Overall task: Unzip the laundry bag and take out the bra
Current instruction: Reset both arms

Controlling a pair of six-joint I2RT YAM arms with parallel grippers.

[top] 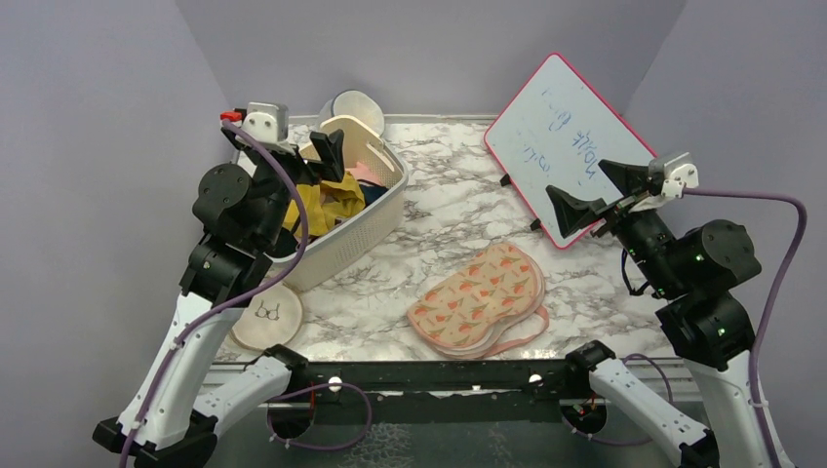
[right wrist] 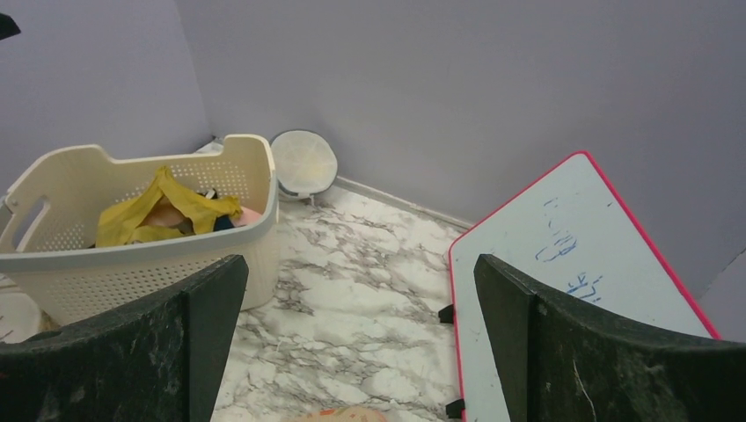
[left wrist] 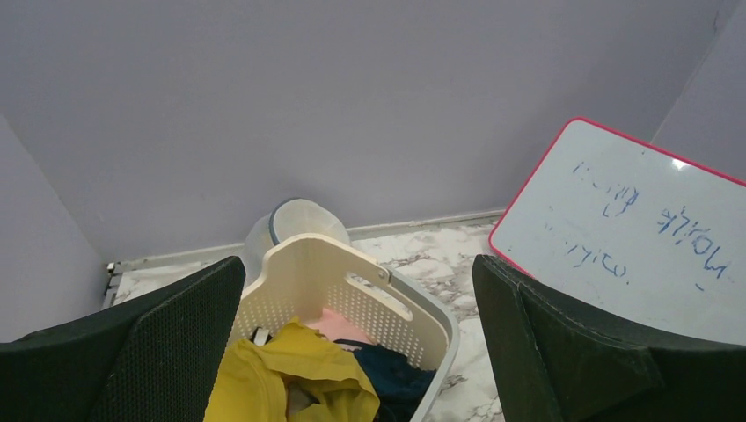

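The peach leaf-print laundry bag [top: 480, 297] lies flat on the marble table near the front middle. Only its far edge [right wrist: 347, 415] shows in the right wrist view. The mustard-yellow bra [top: 317, 205] lies crumpled in the cream basket [top: 385, 205], and it also shows in the left wrist view [left wrist: 290, 378] and the right wrist view [right wrist: 163, 211]. My left gripper [top: 310, 158] is open and empty above the basket, over the bra. My right gripper [top: 592, 190] is open and empty, raised to the right of the bag and in front of the whiteboard.
A pink garment [left wrist: 339, 327] and a dark blue garment [left wrist: 396, 374] share the basket with the bra. A round white mesh case [top: 353, 105] stands behind the basket. A cream disc with a bra drawing [top: 266, 317] lies at the front left. A pink-framed whiteboard [top: 571, 146] leans at the back right.
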